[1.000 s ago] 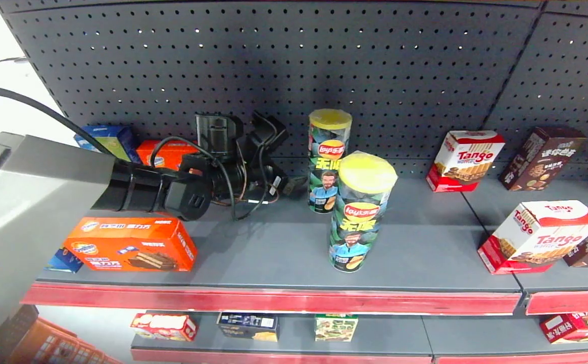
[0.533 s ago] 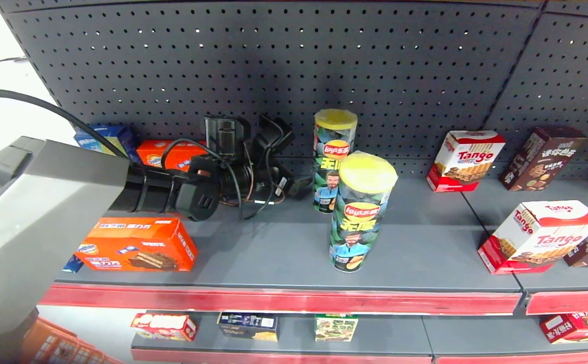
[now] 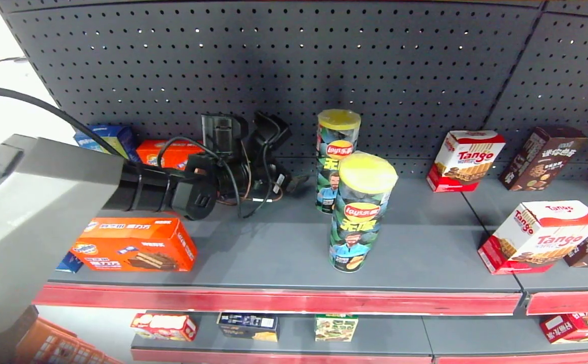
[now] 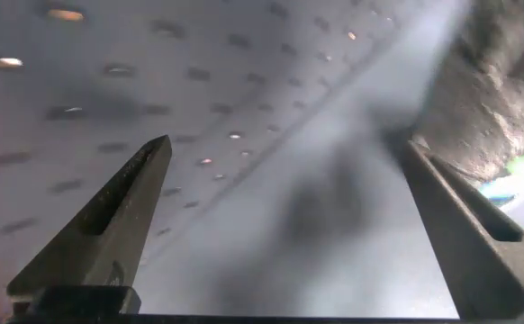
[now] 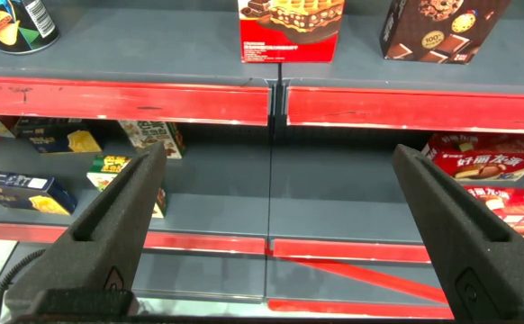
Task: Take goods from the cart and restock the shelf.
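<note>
1. The right gripper [image 5: 275, 180] is held back from the shelving. Its fingers [image 5: 109, 236] are spread wide with nothing between them, and they face the lower shelves [image 5: 334, 216], where boxes sit.
2. At lower centre of the head view, the front can [image 3: 362, 212] stands upright on the shelf [image 3: 274, 253] near its red lip. Nothing touches it.
3. At lower left, an orange box [image 3: 135, 244] lies flat at the shelf edge, below the arm.
4. At lower right, a red-and-white box [image 3: 539, 235] sits tilted, well apart from the cans.
5. The left arm [image 3: 162, 189] enters from the left edge of the frame. It stretches roughly level above the shelf, with loose cables at the wrist.
6. At centre-left, the left gripper [image 3: 246, 134] is close to the pegboard [image 3: 324, 55]. Its wrist view shows the fingers wide apart and empty, with perforated panel between them.
7. Just right of that gripper, and apart from it, the rear can [image 3: 335, 159] stands upright. It is behind the front can, which hides part of it, and near the pegboard.
</note>
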Available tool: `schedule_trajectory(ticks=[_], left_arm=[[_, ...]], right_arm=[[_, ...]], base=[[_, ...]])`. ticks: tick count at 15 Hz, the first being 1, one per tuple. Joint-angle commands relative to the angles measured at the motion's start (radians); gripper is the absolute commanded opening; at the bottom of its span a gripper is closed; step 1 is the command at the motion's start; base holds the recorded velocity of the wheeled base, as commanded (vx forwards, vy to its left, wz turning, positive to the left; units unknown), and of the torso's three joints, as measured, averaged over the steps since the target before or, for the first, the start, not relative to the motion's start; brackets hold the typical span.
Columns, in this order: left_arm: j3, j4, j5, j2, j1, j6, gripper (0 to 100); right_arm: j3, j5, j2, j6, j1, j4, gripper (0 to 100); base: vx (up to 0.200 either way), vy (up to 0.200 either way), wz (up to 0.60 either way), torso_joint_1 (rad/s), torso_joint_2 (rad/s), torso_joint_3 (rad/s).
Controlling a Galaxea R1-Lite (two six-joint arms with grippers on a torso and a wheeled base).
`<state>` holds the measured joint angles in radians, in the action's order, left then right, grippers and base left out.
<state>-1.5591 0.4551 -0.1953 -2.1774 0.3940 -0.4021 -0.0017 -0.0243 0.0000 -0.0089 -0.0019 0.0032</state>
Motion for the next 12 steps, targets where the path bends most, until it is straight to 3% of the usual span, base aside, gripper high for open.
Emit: schedule_trajectory(ticks=[1, 3, 4, 7, 8, 10, 12], left_arm=[[0.045, 0.02, 0.04, 0.133, -0.001, 0.036, 100], [0.097, 0.025, 0.074, 0.249, 0.0, 0.04, 100], [0.205, 0.025, 0.137, 0.412, 0.009, 0.04, 100], [0.496, 0.031, 0.251, 0.679, 0.046, 0.042, 100], [0.648, 0.059, 0.309, 0.789, 0.052, 0.042, 100], [0.818, 0.105, 0.359, 0.909, 0.085, 0.042, 100], [0.946, 0.16, 0.372, 0.963, 0.075, 0.04, 100]], right_arm=[[0.0, 0.0, 0.0, 0.0, 0.0, 0.0, 100], [0.002, 0.0, 0.0, 0.0, 0.0, 0.0, 100], [0.002, 0.0, 0.0, 0.0, 0.0, 0.0, 100], [0.002, 0.0, 0.0, 0.0, 0.0, 0.0, 100], [0.0, -0.002, 0.0, -0.002, 0.0, 0.0, 100], [0.0, -0.003, 0.0, -0.003, 0.0, 0.0, 100], [0.002, -0.003, 0.0, -0.003, 0.0, 0.0, 100]], base=[[0.0, 0.0, 0.0, 0.0, 0.0, 0.0], [0.0, 0.0, 0.0, 0.0, 0.0, 0.0], [0.0, 0.0, 0.0, 0.0, 0.0, 0.0], [0.0, 0.0, 0.0, 0.0, 0.0, 0.0], [0.0, 0.0, 0.0, 0.0, 0.0, 0.0], [0.0, 0.0, 0.0, 0.0, 0.0, 0.0], [0.0, 0.0, 0.0, 0.0, 0.0, 0.0]])
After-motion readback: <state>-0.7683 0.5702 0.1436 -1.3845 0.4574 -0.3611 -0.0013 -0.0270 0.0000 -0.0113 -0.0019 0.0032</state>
